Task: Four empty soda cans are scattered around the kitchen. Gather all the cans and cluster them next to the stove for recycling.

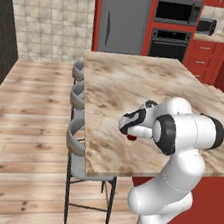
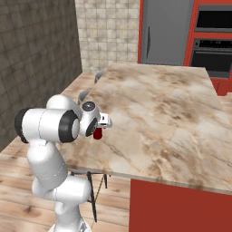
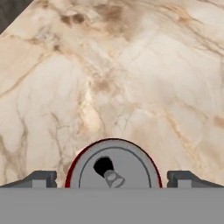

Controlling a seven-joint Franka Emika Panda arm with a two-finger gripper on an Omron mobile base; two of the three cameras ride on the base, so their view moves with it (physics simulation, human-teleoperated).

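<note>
A: While the white arm bends over the beige marbled table (image 1: 138, 82), where's the tool (image 3: 112, 177)?
B: Directly above a small red soda can with a silvery top (image 3: 113, 166). Hand view looks straight down on the lid, one dark fingertip (image 3: 41, 178) on each side of it.
A: Clenched on it?
B: No. Released, jaws spread wide, with a gap showing between each tip and the can's rim. Not grasping anything.
A: Can position?
B: Upright on the table, near the table's edge on the stool side. Left base view shows just a red sliver (image 1: 140, 132) under the wrist; right base view shows its red side (image 2: 97, 133) below the hand.
A: What's next to the table?
B: Three grey round-backed bar stools on dark metal legs (image 1: 74, 146), lined up along that same edge, wood plank floor (image 1: 26, 122) under them.
A: Beyond the table?
B: Grey refrigerator (image 1: 125, 17) at the far end, with a black-fronted wall oven (image 1: 169, 41) in red cabinetry just beside it. Tan tiled wall (image 1: 52, 14) off to the fridge's other side.
</note>
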